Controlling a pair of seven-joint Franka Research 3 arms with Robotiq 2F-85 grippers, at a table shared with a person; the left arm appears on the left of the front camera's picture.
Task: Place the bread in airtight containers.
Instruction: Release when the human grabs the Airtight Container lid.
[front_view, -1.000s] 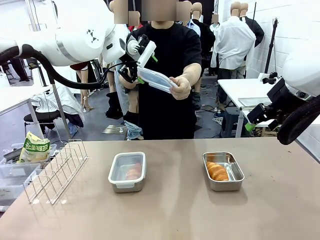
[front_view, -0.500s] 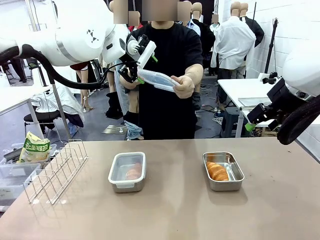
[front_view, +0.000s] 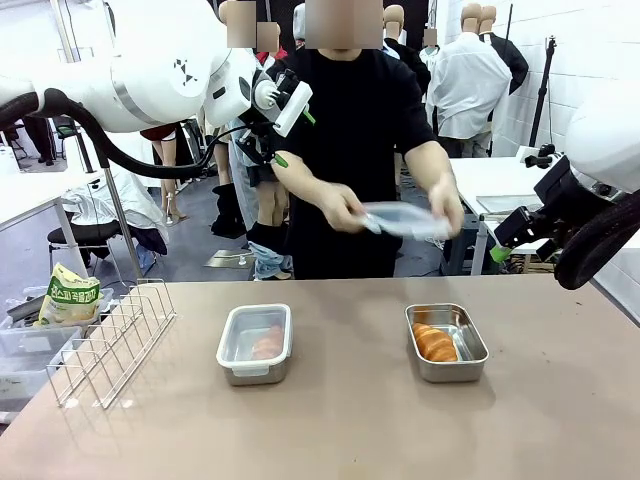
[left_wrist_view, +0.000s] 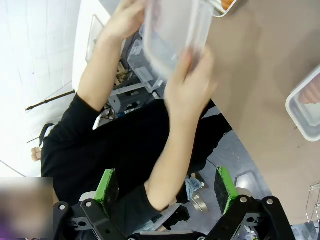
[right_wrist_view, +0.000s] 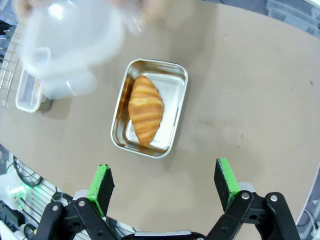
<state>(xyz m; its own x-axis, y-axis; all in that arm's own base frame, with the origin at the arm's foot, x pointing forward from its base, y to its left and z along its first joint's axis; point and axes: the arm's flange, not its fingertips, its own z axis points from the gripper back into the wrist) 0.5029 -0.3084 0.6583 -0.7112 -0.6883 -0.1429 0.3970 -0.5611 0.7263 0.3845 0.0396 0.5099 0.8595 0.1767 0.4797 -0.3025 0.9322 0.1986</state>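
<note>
Across the table from me, the person now holds the clear lid low in both hands, above the open container on my right side; a second ago that lid was up by my left gripper, gripped in one hand right beside my fingers. So the handover is done and the lid is on its way down to the tin. My left gripper hangs high with its jaws spread wide and nothing between them, and in its wrist view I look past the green pads at the person's hand on the blurred lid. My right gripper hovers over the table, also wide open and empty, with the open tin and its croissant straight ahead of it. That roll lies lengthwise inside the tin, uncovered. The other container, nearer my left side, already wears its lid, and through the plastic I can make out the second roll (only as an orange smudge). Beside it stands the wire rack, well apart from both tins. My judgement: both pieces of bread are in place, one tin is sealed, and only this last lid remains to be pressed on, which the person seems about to do.
</note>
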